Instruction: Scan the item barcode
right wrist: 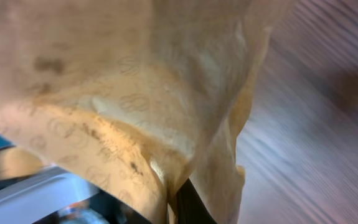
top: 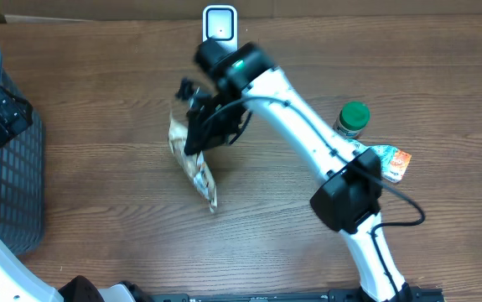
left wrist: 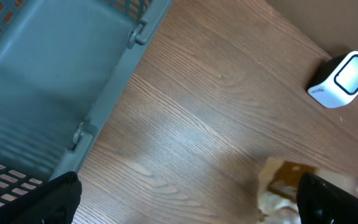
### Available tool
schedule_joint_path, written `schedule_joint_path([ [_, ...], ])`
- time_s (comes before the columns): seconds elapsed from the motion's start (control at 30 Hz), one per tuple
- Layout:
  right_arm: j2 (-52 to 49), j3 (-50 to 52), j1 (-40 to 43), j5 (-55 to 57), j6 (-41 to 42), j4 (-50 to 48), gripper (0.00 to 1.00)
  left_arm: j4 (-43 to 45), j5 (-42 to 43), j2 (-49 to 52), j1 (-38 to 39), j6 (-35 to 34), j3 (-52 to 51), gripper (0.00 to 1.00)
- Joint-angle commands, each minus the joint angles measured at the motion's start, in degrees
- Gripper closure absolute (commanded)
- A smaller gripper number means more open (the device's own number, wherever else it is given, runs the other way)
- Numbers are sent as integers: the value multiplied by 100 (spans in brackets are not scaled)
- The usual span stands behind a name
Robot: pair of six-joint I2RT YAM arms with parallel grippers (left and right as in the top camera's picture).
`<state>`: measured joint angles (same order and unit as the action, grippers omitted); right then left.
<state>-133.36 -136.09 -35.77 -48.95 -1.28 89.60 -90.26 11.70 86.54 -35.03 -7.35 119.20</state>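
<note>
The pick-up looked done and the scan itself not yet. The right gripper (top: 197, 126) was clamped shut on the upper edge of a crinkled tan snack bag (top: 197, 164), and the right wrist view showed the film pinched between the fingers. The bag hung at the middle of the overhead frame, below the white barcode scanner (top: 220, 23) at the top centre and well apart from it. No barcode showed on the bag in any view, so in my judgement it remained to carry the bag up to the scanner window and turn the printed code towards it.

The left gripper (left wrist: 191, 205) stood wide and held nothing, at the left edge over the grey plastic basket (top: 10, 180). The stretch of basket floor seen from the left wrist was bare; the rest was hidden. A green-capped bottle (top: 354, 120) and a small packet (top: 391, 162) lay on the table (top: 98, 75) at the right — neither in any container.
</note>
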Motion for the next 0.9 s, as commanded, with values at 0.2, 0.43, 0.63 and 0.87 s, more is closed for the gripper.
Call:
schedule_joint_path([
  [0.2, 155, 1672, 365, -1919, -669, -901, 96, 11, -13, 9, -20, -55, 52, 0],
  [0.43, 155, 3080, 505, -1523, -4, -2347, 96, 9, -13, 9, -20, -55, 52, 0],
  [0.63, 157, 3171, 743, 61, 151, -2293, 72, 9, -13, 9, -20, -55, 52, 1],
  [0.87, 157, 3171, 933, 1609, 153, -2028, 58, 9, -13, 9, -20, -55, 52, 0],
])
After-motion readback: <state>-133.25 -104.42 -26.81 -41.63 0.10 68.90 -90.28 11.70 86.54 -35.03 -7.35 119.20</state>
